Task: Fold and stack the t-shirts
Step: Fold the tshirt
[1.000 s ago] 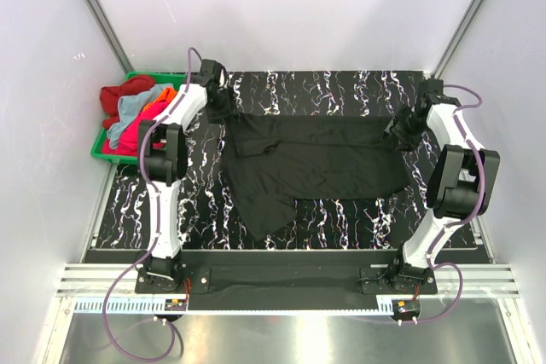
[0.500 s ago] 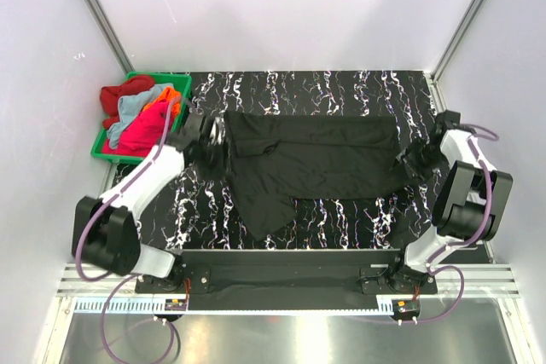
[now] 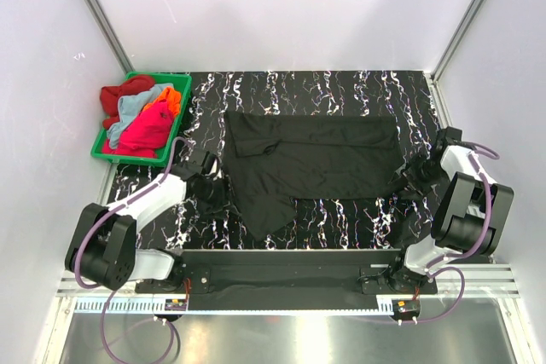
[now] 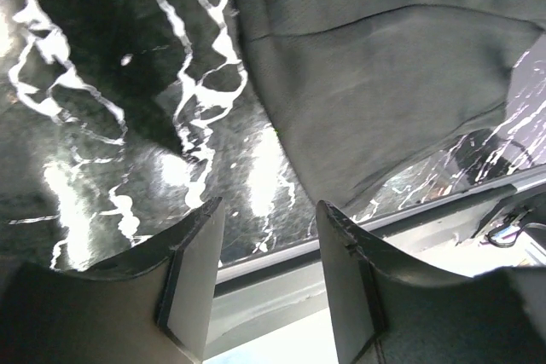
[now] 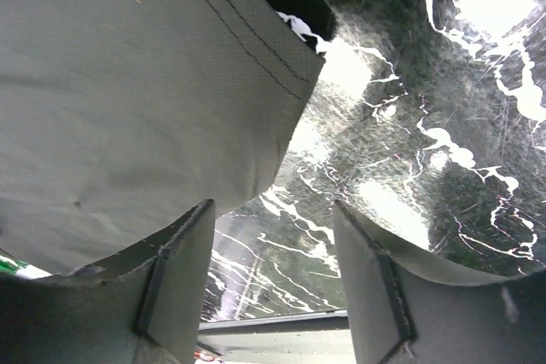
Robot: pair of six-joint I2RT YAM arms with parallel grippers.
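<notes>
My left gripper (image 4: 270,240) stands partly open with nothing between its fingers; through the gap I see only the table (image 4: 102,125) and its near edge. It sits low over the tabletop, just beside the left near side of the black t-shirt (image 4: 384,83), whose cloth lies ahead and to the right of my fingers, apart from them.

My right gripper (image 5: 273,245) is open about as far and also holds nothing. The gap between its fingers shows bare table (image 5: 444,125). A stitched hem of the black t-shirt (image 5: 128,83) ends just ahead of my left-hand finger in that wrist view; I cannot tell if the finger touches the cloth.

From above, the left gripper (image 3: 212,187) and right gripper (image 3: 412,175) flank the black t-shirt (image 3: 316,155), which lies spread out flat in the middle of the black, white-veined table (image 3: 341,91), with one part trailing toward the near edge.

At the far left corner stands a green bin (image 3: 145,75) holding a crumpled heap: a red shirt (image 3: 111,100), a light blue shirt (image 3: 136,106), an orange shirt (image 3: 171,98) and a pink shirt (image 3: 145,130).
</notes>
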